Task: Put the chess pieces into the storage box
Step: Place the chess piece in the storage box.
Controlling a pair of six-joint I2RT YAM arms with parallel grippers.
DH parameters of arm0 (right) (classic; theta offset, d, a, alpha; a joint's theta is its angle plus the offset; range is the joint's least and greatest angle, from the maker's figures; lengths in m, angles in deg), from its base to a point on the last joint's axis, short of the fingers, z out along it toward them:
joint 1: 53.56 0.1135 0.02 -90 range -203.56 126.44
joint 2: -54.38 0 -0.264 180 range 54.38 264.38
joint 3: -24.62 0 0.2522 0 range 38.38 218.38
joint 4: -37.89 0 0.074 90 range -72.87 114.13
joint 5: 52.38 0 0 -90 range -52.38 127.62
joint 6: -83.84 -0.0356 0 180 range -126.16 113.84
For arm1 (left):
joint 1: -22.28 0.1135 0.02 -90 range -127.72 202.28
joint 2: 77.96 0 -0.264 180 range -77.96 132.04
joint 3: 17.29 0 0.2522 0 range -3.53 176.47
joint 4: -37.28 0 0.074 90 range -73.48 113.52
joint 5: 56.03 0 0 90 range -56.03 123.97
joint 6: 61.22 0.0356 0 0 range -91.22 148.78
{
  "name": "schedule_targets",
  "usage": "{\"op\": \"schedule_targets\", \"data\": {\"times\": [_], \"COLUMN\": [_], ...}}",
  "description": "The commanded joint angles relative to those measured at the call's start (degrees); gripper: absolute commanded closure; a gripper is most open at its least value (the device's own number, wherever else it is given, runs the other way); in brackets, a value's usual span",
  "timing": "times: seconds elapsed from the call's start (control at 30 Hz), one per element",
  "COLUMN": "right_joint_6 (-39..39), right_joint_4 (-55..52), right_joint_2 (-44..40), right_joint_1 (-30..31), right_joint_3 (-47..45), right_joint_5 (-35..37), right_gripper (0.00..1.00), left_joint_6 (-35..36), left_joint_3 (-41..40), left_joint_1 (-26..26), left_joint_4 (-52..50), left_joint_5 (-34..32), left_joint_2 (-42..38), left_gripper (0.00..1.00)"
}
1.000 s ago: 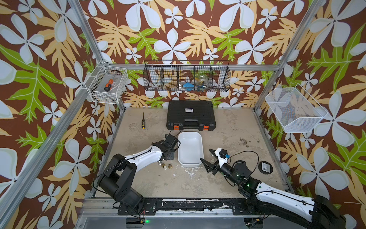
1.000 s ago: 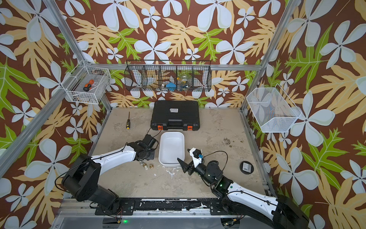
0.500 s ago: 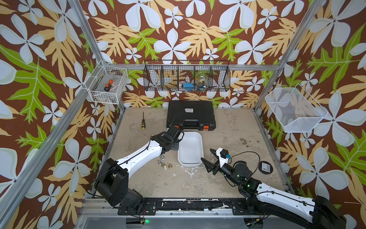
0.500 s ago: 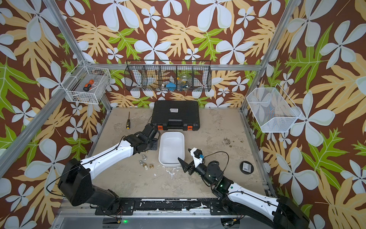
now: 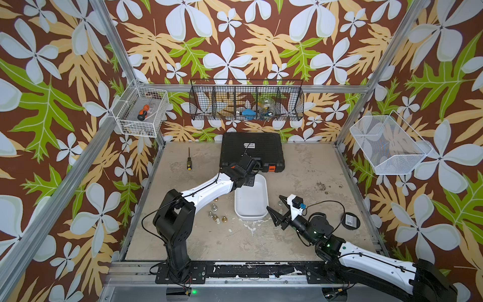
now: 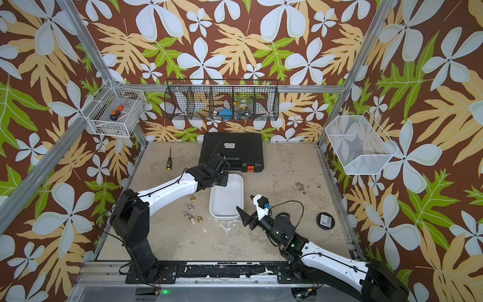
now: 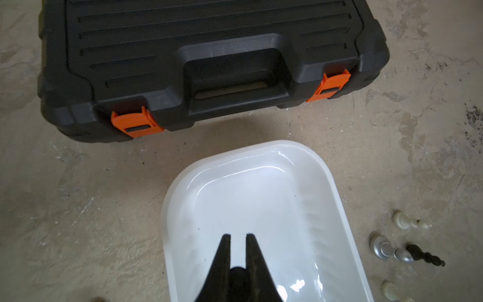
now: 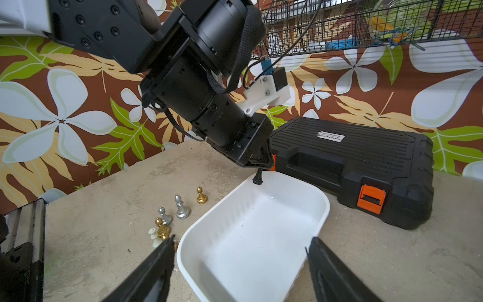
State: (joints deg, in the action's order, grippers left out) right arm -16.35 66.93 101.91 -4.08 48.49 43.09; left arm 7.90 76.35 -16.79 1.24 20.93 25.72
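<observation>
The white storage box (image 5: 252,201) (image 8: 256,235) lies mid-table with nothing inside. My left gripper (image 7: 237,236) (image 8: 261,167) hangs over the box's far end, shut on a black chess piece (image 8: 258,177) whose base hangs below the jaws. Several gold, silver and cream chess pieces (image 5: 214,214) (image 8: 181,206) stand on the table left of the box. On the box's other side, a cream piece (image 7: 407,223), a silver piece (image 7: 389,251) and a black piece (image 7: 424,256) lie on their sides. My right gripper (image 5: 278,209) (image 8: 241,238) stands open at the box's near end, holding nothing.
A black toolcase with orange latches (image 5: 252,151) sits just behind the box. A small screwdriver (image 5: 188,159) lies at the back left, and a black round disc (image 5: 349,221) at the right. Wire baskets (image 5: 141,115) hang on the walls.
My left arm has risen from beside the box's left side and swung over the box's far end with the black piece in its jaws. The right arm has barely moved.
</observation>
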Motion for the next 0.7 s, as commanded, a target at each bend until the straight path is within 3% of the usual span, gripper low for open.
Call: {"op": "schedule_targets", "data": {"times": [0.0,0.2,0.33,0.67], "right_joint_6": [0.66,0.70,0.61,0.70], "right_joint_4": [1.23,1.31,1.35,1.23], "right_joint_2": [-0.61,-1.13,-1.17,-1.39], "right_joint_1": [0.01,0.02,0.01,0.02], "right_joint_3": [0.00,-0.27,-0.22,-0.35], "right_joint_5": [0.76,0.91,0.70,0.85], "right_gripper": [0.19,0.19,0.19,0.19], "left_joint_6": [1.20,1.03,1.14,2.27], "left_joint_3": [-0.09,-6.87,-9.74,-9.74], "left_joint_1": [-0.07,-0.12,-0.09,0.09], "left_joint_4": [4.44,13.07,17.24,22.23], "left_joint_5": [-0.59,0.71,-2.02,-5.59], "left_joint_2": [1.54,1.03,1.04,6.20], "left_gripper": [0.89,0.90,0.90,0.90]}}
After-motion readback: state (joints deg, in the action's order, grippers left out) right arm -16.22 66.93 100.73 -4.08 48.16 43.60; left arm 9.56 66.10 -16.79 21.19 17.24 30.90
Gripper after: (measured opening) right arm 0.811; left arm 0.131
